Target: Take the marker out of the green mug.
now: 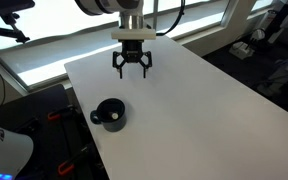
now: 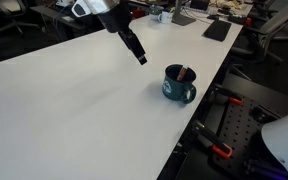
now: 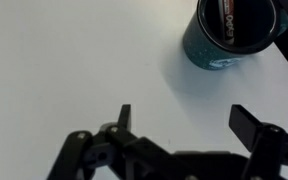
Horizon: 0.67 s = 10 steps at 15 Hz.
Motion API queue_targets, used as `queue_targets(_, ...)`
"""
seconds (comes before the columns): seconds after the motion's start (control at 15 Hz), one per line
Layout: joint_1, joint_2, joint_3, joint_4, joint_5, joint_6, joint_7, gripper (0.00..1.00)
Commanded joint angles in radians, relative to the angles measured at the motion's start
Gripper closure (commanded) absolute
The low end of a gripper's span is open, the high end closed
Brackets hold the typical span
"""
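Approach: my open end effector hangs apart from the mug; next I centre over its marker.

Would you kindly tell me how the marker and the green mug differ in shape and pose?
The green mug is squat and wide; the marker is slim. The mug stands upright on the white table; the marker leans inside the mug, with only its top end showing. Shared: both look mostly dark, and the open gripper touches neither.
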Motion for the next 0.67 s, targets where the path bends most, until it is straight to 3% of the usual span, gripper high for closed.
queue_targets(0.0, -0.026, -0.142, -0.016, -0.169, 0.002, 0.134, 0.082, 0.0)
queue_targets(0.33, -0.064, -0.269, -0.068, -0.312, 0.001, 0.269, 0.138, 0.0)
queue_targets(0.6, -0.08, -0.335, -0.097, -0.371, 0.007, 0.305, 0.126, 0.0)
